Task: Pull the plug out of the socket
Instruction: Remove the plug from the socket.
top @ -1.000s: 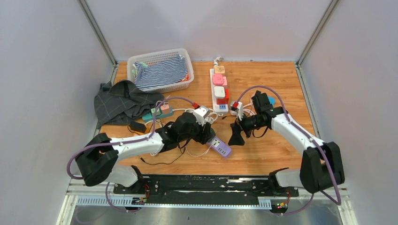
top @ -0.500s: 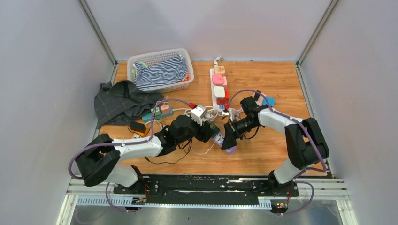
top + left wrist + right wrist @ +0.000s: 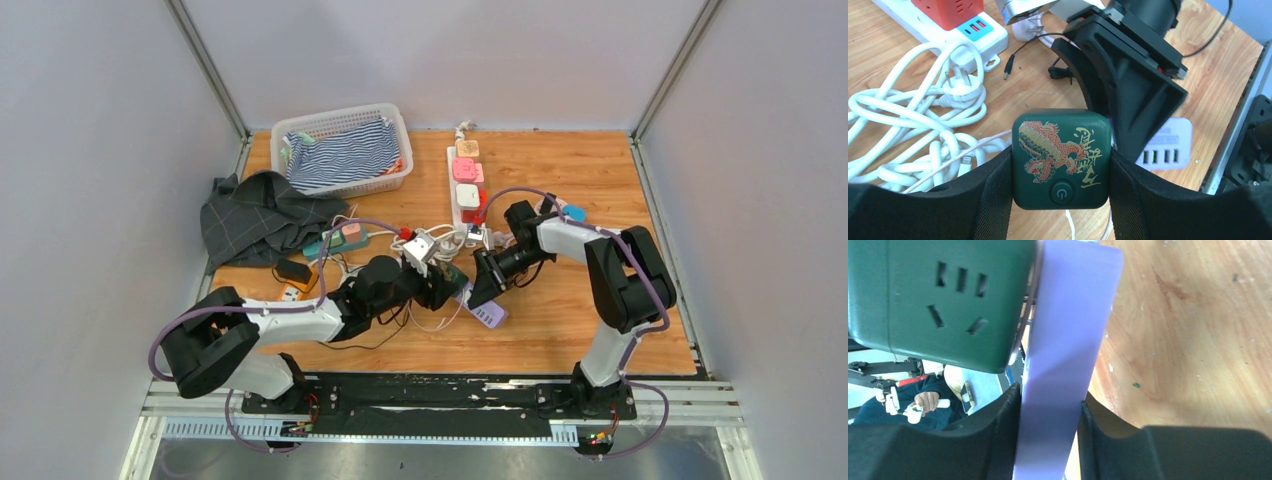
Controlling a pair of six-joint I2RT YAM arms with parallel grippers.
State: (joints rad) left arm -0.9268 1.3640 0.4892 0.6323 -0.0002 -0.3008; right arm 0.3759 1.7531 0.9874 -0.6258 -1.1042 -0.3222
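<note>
The socket [image 3: 1062,157] is a dark green cube with a dragon print and a power button. My left gripper [image 3: 1062,172] is shut on it, one finger pressed against each side. The plug [image 3: 1068,340] is a flat lavender charger with USB ports, seated against one face of the green socket [image 3: 943,300]. My right gripper [image 3: 1050,432] is shut on the plug's lower part, with both fingers touching it. In the top view both grippers meet at mid-table: left gripper [image 3: 437,285], right gripper [image 3: 478,280], plug [image 3: 487,313] sticking out below them.
A tangle of white cables [image 3: 913,130] lies just behind the socket. A white power strip [image 3: 467,190] with pink and red adapters runs toward the back. A basket [image 3: 340,150] of striped cloth and a grey cloth [image 3: 255,215] are at the back left.
My right arm has moved a little left and down beside the socket, and its jaws have closed from wide open onto the lavender plug. The left gripper has kept its hold on the socket.
</note>
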